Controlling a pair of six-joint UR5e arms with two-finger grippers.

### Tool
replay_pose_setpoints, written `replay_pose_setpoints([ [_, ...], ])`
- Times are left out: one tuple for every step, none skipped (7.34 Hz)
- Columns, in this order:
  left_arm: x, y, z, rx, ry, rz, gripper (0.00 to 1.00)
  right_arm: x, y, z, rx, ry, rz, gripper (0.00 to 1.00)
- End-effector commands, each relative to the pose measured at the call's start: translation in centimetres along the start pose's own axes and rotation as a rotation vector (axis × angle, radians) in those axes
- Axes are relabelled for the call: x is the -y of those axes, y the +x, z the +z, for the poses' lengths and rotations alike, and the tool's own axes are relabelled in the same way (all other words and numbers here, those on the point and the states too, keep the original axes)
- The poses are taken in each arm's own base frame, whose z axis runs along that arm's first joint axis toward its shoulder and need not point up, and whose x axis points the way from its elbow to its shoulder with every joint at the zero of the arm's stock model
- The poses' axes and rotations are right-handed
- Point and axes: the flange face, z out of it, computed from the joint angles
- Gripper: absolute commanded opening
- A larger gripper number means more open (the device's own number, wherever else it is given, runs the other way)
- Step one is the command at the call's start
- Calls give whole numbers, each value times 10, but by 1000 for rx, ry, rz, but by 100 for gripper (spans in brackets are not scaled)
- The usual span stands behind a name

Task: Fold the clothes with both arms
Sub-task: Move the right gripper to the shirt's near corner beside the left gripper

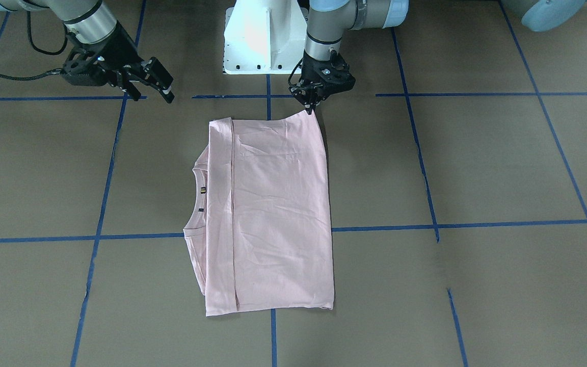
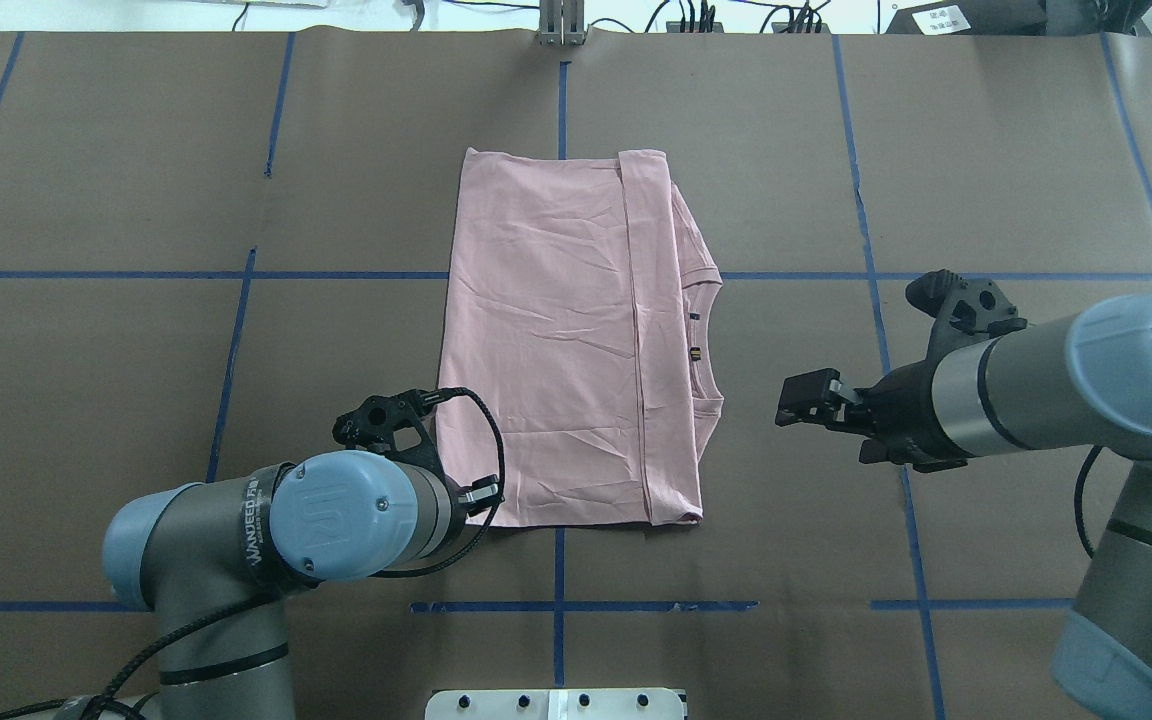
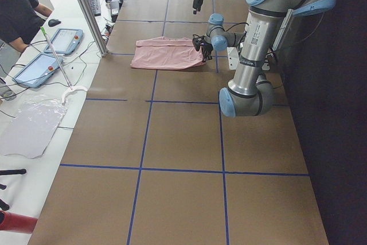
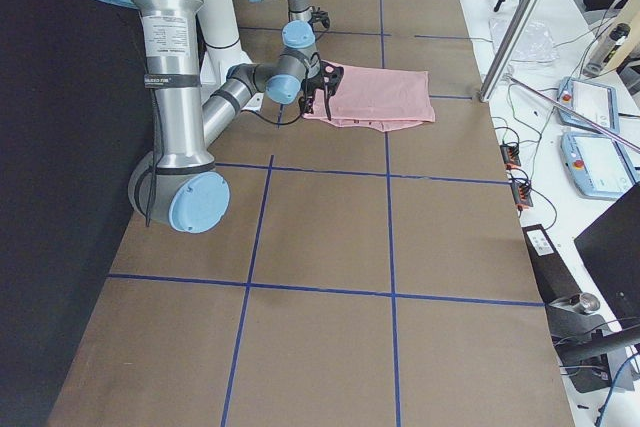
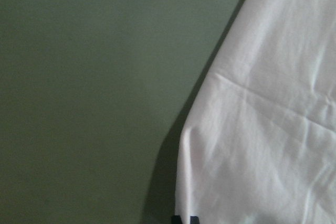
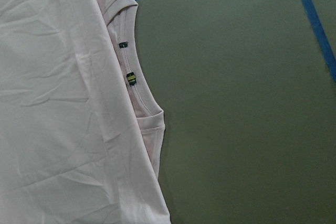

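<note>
The pale pink T-shirt (image 1: 273,204) (image 2: 556,330) lies folded into a tall rectangle at mid-table, plain back up. Its ribbed collar (image 2: 706,340) (image 6: 131,77) peeks out on the robot's right. My left gripper (image 1: 310,108) points down at the shirt's near corner on the robot's left and is shut on that corner, which is slightly raised in the left wrist view (image 5: 189,145). The left arm (image 2: 356,515) hides that grip from overhead. My right gripper (image 1: 167,89) (image 2: 798,400) hovers open above bare table beside the collar, holding nothing.
The white pedestal base (image 1: 265,41) stands at the near edge behind the shirt. Blue tape lines (image 1: 105,204) grid the brown table. Off the far edge, a person (image 3: 17,10) sits by tablets (image 3: 63,41), and a plastic sheet (image 3: 31,124) lies there.
</note>
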Motion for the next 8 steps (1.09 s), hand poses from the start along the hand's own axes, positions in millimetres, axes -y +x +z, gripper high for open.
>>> replay_pose_setpoints([
  [0,0,-1,-5,0,6,0,-39,-54,38,-102,19,61,100],
  [0,1,-2,-9,1,6,0,-50,-83,61,-102,29,98,100],
  [1,1,-3,-10,4,19,0,-57,-96,90,-127,39,159,100],
  [2,1,-3,-11,5,34,0,-64,-97,109,-146,47,198,100],
  [6,1,-3,-11,10,37,0,-74,-92,132,-181,62,200,100],
  [7,1,-3,-12,13,49,0,-76,-100,147,-193,77,197,100],
  [7,1,-3,-12,13,49,0,-76,-107,155,-200,81,197,100],
  [7,1,-3,-12,11,49,0,-75,-107,166,-218,84,199,100],
])
